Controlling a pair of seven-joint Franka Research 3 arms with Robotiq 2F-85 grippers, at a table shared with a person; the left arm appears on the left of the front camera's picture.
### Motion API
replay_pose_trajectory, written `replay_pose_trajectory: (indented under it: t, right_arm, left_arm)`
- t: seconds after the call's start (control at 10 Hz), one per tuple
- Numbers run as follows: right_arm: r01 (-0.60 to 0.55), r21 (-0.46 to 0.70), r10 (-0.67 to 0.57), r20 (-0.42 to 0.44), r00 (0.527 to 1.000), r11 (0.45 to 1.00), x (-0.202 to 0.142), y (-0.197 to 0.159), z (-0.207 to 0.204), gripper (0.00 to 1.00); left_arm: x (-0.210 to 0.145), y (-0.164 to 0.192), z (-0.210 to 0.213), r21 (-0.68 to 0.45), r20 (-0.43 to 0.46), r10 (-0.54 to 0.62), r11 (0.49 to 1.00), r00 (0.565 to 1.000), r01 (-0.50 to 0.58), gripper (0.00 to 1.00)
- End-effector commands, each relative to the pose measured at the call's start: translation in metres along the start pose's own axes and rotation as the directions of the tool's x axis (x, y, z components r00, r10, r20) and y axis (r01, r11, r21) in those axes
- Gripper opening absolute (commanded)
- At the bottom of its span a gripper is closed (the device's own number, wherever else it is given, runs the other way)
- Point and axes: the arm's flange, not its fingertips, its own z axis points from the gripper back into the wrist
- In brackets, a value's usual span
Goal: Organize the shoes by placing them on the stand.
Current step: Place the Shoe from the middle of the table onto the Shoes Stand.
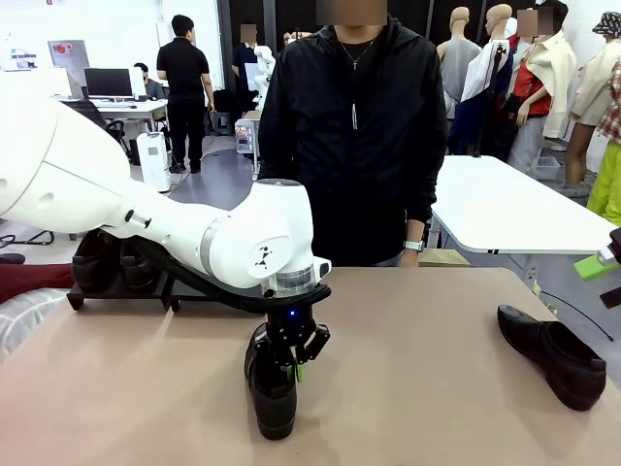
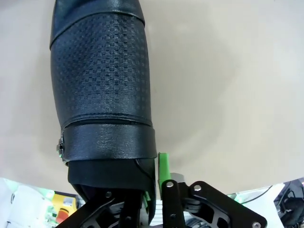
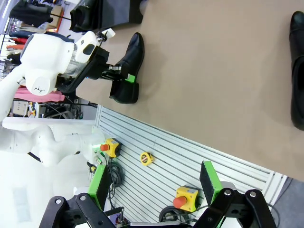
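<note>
The stand [image 1: 118, 295] at the bench's [image 1: 417, 388] far left carried a pair of shoes [image 1: 109, 260]. The left gripper [image 1: 294, 367] pinched the heel rim of a third shoe [image 1: 272, 403] near the middle. A fourth shoe [image 1: 551, 354] lay right. The right gripper [image 3: 156, 183] gaped wide, empty.

One glossy black shoe [image 1: 273, 393] lies mid-table, another [image 1: 553, 354] far right, seemingly two [image 1: 107, 260] on the stand [image 1: 107, 297].

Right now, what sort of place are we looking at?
Probably a robotics lab in an open-plan workroom: a white robot arm works at a tan table, emergency-stop buttons sit beside it, and office desks with a monitor stand behind.
</note>
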Motion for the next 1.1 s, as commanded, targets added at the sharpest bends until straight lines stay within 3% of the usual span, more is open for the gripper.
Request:
replay_pose_trajectory:
  t: [0.0, 0.2, 0.3, 0.5, 0.6, 0.8, 1.0]
  right_arm:
    - [-0.017, -0.008, 0.017, -0.011, 1.000, 1.000, 0.000, -0.001, 0.004, 1.00]
    - [-0.017, -0.008, 0.017, -0.011, 1.000, 1.000, 0.000, -0.001, 0.004, 1.00]
    - [-0.017, -0.008, 0.017, -0.011, 1.000, 1.000, 0.000, -0.001, 0.004, 1.00]
    - [-0.017, -0.008, 0.017, -0.011, 1.000, 1.000, 0.000, -0.001, 0.004, 1.00]
    - [-0.017, -0.008, 0.017, -0.011, 1.000, 1.000, 0.000, -0.001, 0.004, 1.00]
    - [-0.017, -0.008, 0.017, -0.011, 1.000, 1.000, 0.000, -0.001, 0.004, 1.00]
    - [-0.017, -0.008, 0.017, -0.011, 1.000, 1.000, 0.000, -0.001, 0.004, 1.00]
  left_arm:
    - [-0.001, -0.005, 0.007, 0.032, 0.021, 0.021, 0.999, 1.000, -0.021, 0.00]
    - [-0.009, -0.003, 0.021, 0.053, 0.029, 0.000, 0.999, 1.000, -0.002, 0.00]
    - [-0.023, 0.005, 0.041, 0.063, 0.016, -0.073, 0.995, 0.997, 0.072, 0.00]
    - [-0.074, 0.032, 0.095, 0.123, 0.110, -0.264, 0.960, 0.958, 0.250, 0.00]
    - [-0.102, 0.049, 0.117, 0.116, 0.189, -0.345, 0.937, 0.919, 0.328, 0.00]
    - [-0.116, 0.085, 0.140, 0.165, 0.336, -0.339, 0.940, 0.879, 0.299, 0.00]
    - [-0.096, 0.132, 0.155, 0.197, 0.461, -0.266, 0.961, 0.847, 0.194, 0.00]
